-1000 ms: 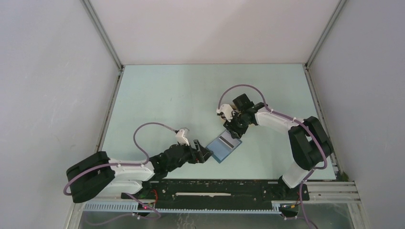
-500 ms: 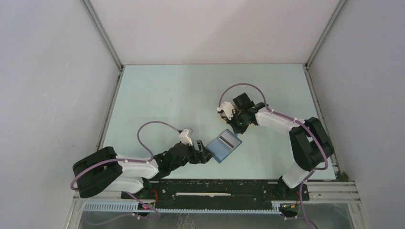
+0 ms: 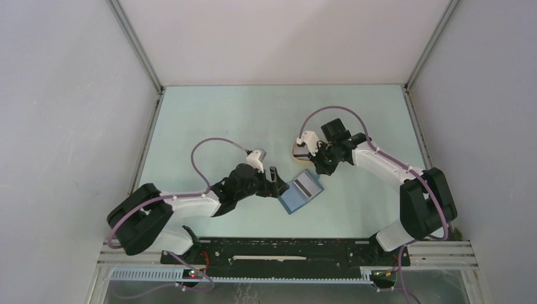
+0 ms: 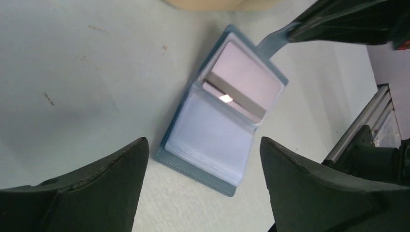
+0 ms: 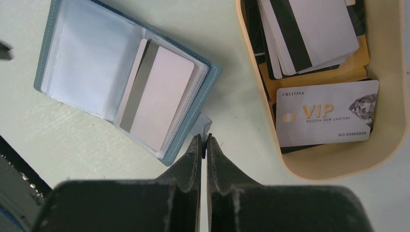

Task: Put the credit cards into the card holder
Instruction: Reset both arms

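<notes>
Two fingers of the right gripper [image 5: 203,141] now stand pinched together on the snap tab [image 5: 202,124] at the edge of the card holder [image 5: 92,63]; a second ago they stood half apart over that same corner, so the pinch is fresh; the left wrist view shows the tab running into the dark fingers. Left gripper [image 4: 203,145] spread wide, nothing in it, hovering over the holder's opposite edge; its arm has swung forward from nearer the base. Card holder lies open on the bench [image 4: 72,72] with its tab end raised, between the two grippers, nudged slightly since then; one whitish card [image 5: 159,101] with a grey stripe sits on the page next to the tab; whether it is fully pocketed cannot be told. Beige tray [image 5: 338,169] just beside the holder; the remaining credit cards [image 5: 314,38] heaped inside. Judgement: the tab pinch likely anchors the holder so a card can be seated; most cards are yet to go.
</notes>
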{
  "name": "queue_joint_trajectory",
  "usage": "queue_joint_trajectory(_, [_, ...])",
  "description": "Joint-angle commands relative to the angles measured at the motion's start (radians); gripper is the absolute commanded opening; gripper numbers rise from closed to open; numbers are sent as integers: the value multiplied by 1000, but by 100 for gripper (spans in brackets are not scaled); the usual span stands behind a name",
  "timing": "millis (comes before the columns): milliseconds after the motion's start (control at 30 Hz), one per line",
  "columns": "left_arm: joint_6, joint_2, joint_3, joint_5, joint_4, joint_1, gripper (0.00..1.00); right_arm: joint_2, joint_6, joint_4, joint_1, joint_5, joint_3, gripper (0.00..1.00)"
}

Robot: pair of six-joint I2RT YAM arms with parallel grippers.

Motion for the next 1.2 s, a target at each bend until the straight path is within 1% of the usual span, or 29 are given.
queue_joint_trajectory(0, [-24, 102, 48, 199, 122, 53, 90, -58, -52, -40, -26, -57, 26, 0])
queue_joint_trajectory(100, [-62, 147, 52, 195, 124, 54, 96, -72, -60, -52, -39, -77, 26, 0])
queue_joint_trajectory(200, [-85, 141, 41, 144, 100, 54, 96, -84, -61, -61, -53, -108, 26, 0])
queue_joint_trajectory(333, [-101, 84, 27, 22, 14, 52, 96, -101, -49, -63, -67, -141, 26, 0])
queue_joint_trajectory(433, [-124, 62, 19, -11, -22, 46, 95, -107, -40, -61, -69, -148, 26, 0])
queue_joint_trajectory(600, [-144, 72, 0, 3, 4, 38, 94, -100, -50, -74, -69, -173, 26, 0])
queue_joint_trajectory(767, [-100, 65, 1, 54, 60, 38, 93, -74, -42, -128, -66, -323, 54, 0])
queue_joint_trajectory(833, [-58, 65, 9, 70, 88, 38, 92, -52, -32, -140, -59, -348, 68, 0])
queue_joint_trajectory(900, [6, 71, 34, 87, 102, 40, 88, -29, -27, -147, -46, -351, 76, 0])
queue_joint_trajectory(933, [41, 75, 47, 101, 112, 39, 88, -22, -29, -150, -42, -351, 79, 0])
queue_joint_trajectory(1033, [136, 103, 69, 185, 203, 40, 89, -14, -34, -158, -40, -357, 85, 0])
queue_joint_trajectory(1167, [209, 170, 100, 270, 315, 43, 91, -35, -56, -174, -44, -382, 85, 0])
